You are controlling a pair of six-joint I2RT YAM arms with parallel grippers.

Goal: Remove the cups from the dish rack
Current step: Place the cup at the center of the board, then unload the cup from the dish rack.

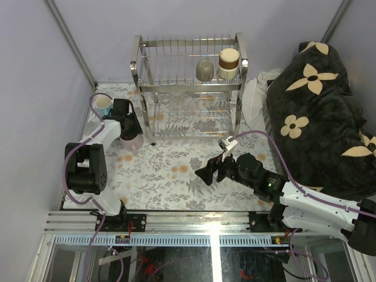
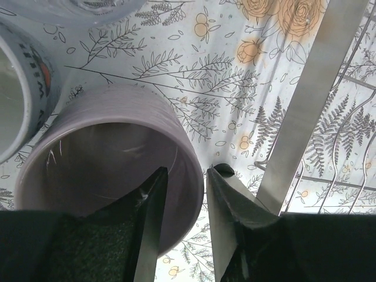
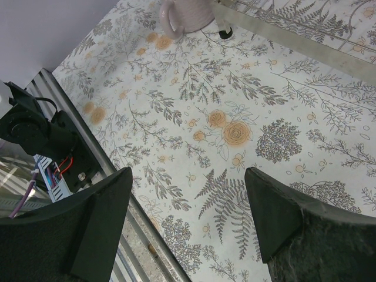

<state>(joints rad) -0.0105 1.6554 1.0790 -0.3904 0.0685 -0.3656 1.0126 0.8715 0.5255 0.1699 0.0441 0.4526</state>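
Our left pincer sits loosely apart astride the lilac mug rim, on the counter beside the dish rack; withdrawing crooked, we could snag and topple it against the blue mug

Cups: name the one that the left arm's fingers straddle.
The pale lilac mug on the table: its wall stands between the left fingers. The light blue mug beside it is untouched.
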